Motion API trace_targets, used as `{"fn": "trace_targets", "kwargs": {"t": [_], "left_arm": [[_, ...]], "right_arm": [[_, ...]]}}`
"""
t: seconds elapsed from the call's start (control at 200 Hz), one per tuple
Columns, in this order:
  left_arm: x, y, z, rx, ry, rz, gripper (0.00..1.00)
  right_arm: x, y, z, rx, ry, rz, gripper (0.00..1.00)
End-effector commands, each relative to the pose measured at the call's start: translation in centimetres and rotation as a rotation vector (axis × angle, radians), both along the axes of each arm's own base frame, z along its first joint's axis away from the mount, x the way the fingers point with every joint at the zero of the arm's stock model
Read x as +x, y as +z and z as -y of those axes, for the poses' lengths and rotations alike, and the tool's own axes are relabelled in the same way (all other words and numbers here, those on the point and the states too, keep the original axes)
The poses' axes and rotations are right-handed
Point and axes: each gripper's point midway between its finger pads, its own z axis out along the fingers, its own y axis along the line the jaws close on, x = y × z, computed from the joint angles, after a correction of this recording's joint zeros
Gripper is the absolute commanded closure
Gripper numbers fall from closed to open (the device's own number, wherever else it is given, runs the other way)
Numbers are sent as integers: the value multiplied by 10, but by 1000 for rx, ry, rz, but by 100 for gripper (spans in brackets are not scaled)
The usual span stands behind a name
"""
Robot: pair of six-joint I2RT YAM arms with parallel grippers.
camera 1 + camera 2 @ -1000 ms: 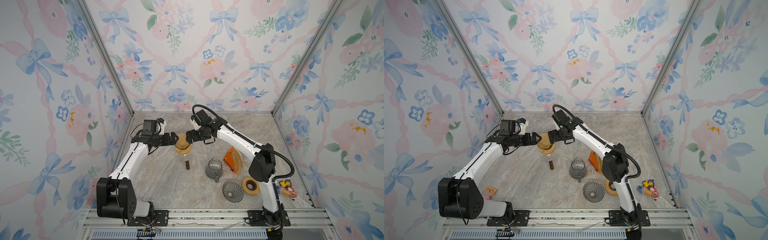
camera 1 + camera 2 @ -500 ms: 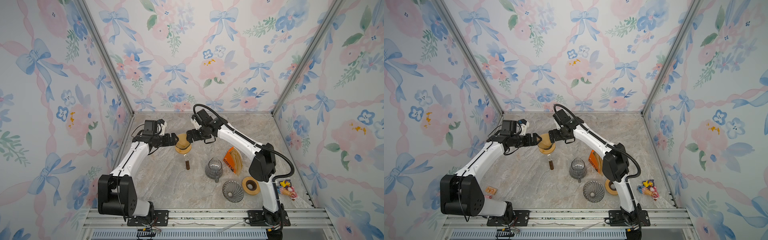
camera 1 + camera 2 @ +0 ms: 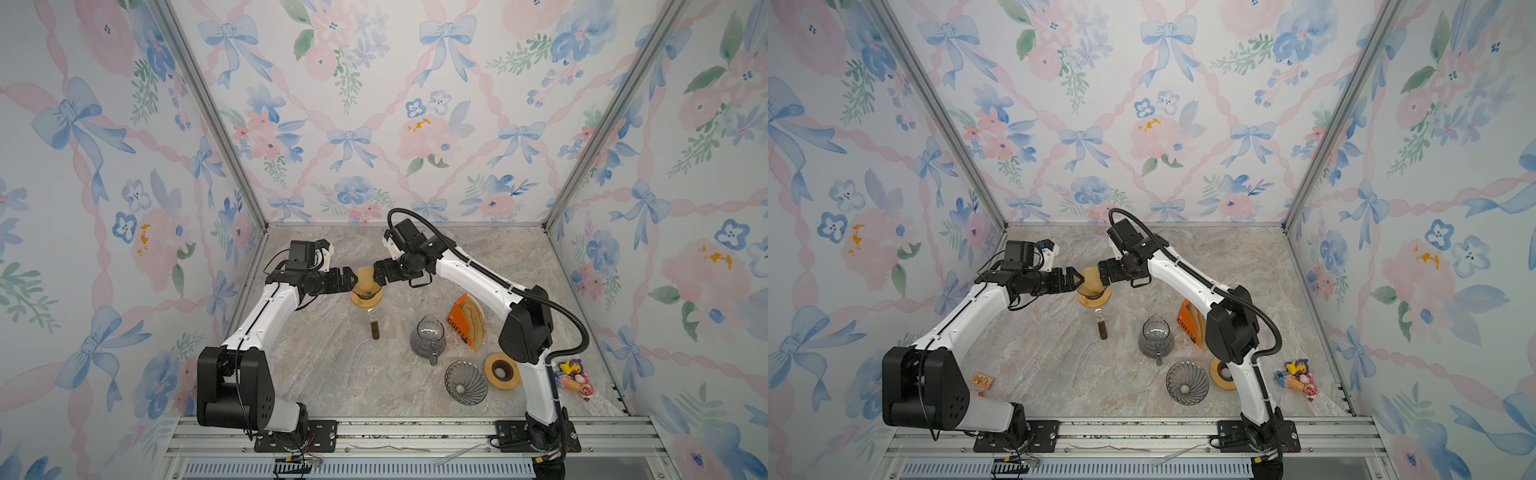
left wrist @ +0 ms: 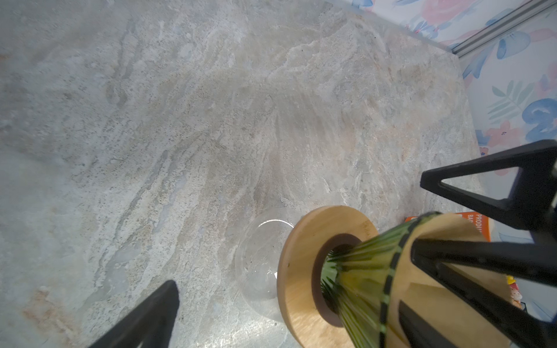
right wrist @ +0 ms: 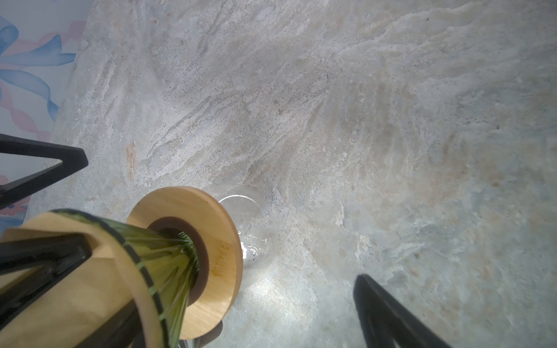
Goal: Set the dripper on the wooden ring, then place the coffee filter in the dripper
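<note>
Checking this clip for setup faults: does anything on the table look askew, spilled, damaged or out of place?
Nothing spilled or broken. The coffee filter stands proud of the rim of the green dripper. A second, grey dripper sits apart from the wooden ring beside it. Small toys by the right wall look unrelated to coffee.

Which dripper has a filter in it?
The green dripper at the back, holding the brown filter; the grey dripper in front is empty.

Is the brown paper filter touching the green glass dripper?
Touching. The right wrist view shows the paper filter nested inside the green dripper, lying against its rim.
</note>
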Motion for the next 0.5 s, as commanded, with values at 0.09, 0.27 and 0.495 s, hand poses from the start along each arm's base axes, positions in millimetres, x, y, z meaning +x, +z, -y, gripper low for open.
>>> {"fn": "trace_targets", "kwargs": {"t": [0.09,0.27,0.495], "left_arm": [[-1,-10,-3,9,11,-23,2],[-1,-9,-3,9,11,-23,2],[-1,-8,-3,7,10,-21,2]], "right_arm": [[0,23,0,59,8,25,4],[-10,37,-11,129,76,38,4],[-7,20,2,31,36,23,4]]}}
